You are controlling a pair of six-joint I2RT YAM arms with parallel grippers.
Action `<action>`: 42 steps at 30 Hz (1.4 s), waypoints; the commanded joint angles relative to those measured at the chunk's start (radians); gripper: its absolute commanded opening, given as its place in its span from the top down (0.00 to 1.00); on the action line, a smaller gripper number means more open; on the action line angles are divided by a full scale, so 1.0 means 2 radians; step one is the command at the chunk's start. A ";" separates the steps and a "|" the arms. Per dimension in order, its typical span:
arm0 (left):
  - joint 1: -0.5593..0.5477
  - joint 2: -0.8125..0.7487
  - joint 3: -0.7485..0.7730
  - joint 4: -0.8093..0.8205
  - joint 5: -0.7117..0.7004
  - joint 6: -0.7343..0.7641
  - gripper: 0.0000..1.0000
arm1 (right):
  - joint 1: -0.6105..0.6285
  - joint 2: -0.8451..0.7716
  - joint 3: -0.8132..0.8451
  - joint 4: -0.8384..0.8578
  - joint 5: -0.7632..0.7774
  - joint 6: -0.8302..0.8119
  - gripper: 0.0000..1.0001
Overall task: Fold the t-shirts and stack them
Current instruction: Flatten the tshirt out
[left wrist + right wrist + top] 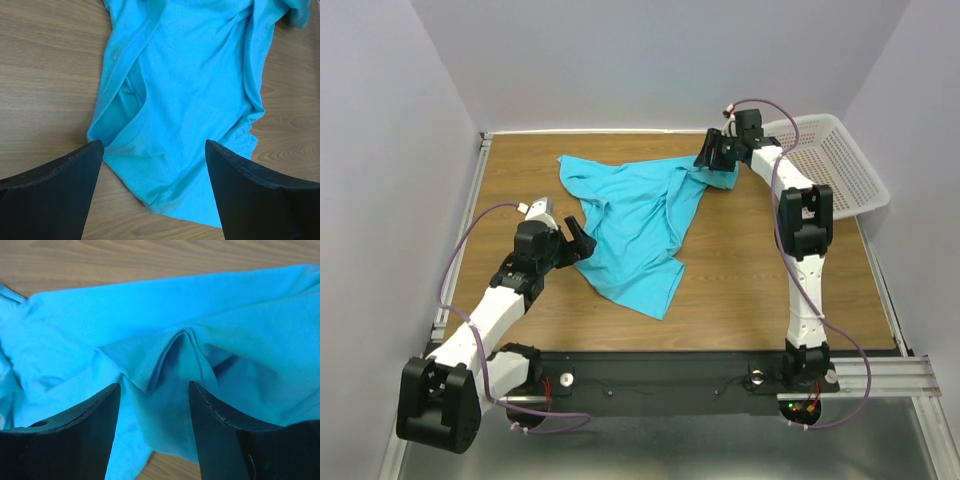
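At the shirt's 8 o'clock edge the left gripper [577, 238] is held spread wide, with nothing gripped and cloth lying below its jaws. The t-shirt [635, 225] is seen crumpled at the centre of the table [750, 290]. No fold is made and no stack is begun, so nearly all the task is judged to be left. At the shirt's 2 o'clock corner the right gripper [710, 160] is parted around a raised pucker, which is not pinched. A white basket [840, 160] is set at 2 o'clock, apart from the shirt. Only the shirt's own creases are judged a hindrance.

No text, label or number can be read anywhere
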 commanded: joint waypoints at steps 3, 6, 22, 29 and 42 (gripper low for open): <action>0.002 0.006 0.018 0.017 0.007 0.010 0.06 | 0.002 -0.084 -0.050 0.016 -0.007 -0.075 0.37; 0.002 0.006 0.018 0.019 0.008 0.010 0.06 | 0.002 -0.107 -0.082 0.019 -0.046 -0.096 0.39; 0.003 0.003 0.013 0.015 0.011 0.005 0.07 | 0.009 -0.026 -0.010 0.019 0.011 -0.023 0.40; 0.003 0.007 0.021 0.010 0.006 0.010 0.07 | 0.009 0.004 0.003 0.019 0.009 -0.009 0.42; 0.003 0.004 0.018 0.005 0.001 0.008 0.07 | 0.009 0.012 0.019 0.023 -0.022 0.006 0.79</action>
